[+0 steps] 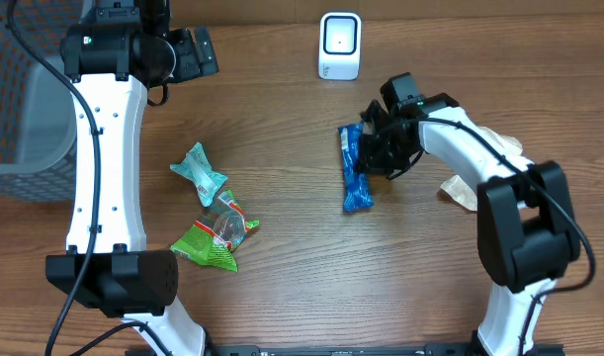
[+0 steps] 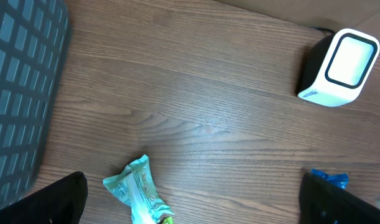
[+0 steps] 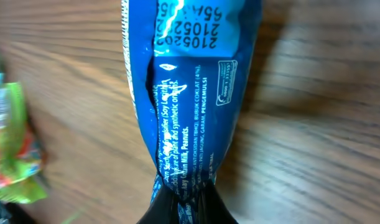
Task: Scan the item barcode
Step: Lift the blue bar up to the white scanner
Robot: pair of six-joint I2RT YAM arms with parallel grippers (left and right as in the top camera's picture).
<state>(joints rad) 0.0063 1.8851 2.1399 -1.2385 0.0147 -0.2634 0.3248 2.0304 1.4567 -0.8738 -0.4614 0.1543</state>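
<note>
The left pincer [image 1: 198,51] hangs spread wide over the far left of the tabletop [image 1: 282,287], grasping nothing. In its wrist view the dark fingertips [image 2: 59,199] frame wood and a teal wrapper. A gray basket [image 1: 25,109] sits at the left edge. Toward the middle lie the teal wrapper [image 1: 198,173] and, just nearer, a green snack bag [image 1: 213,237]. The white scanner [image 1: 339,45] stands at the far edge. Right of centre is the blue snack packet [image 1: 356,173], with the right pincer [image 1: 379,148] clenched on it; the right wrist view shows its printed back, pinched between the dark fingers. A crumpled beige wrapper [image 1: 468,186] lies further right.
</note>
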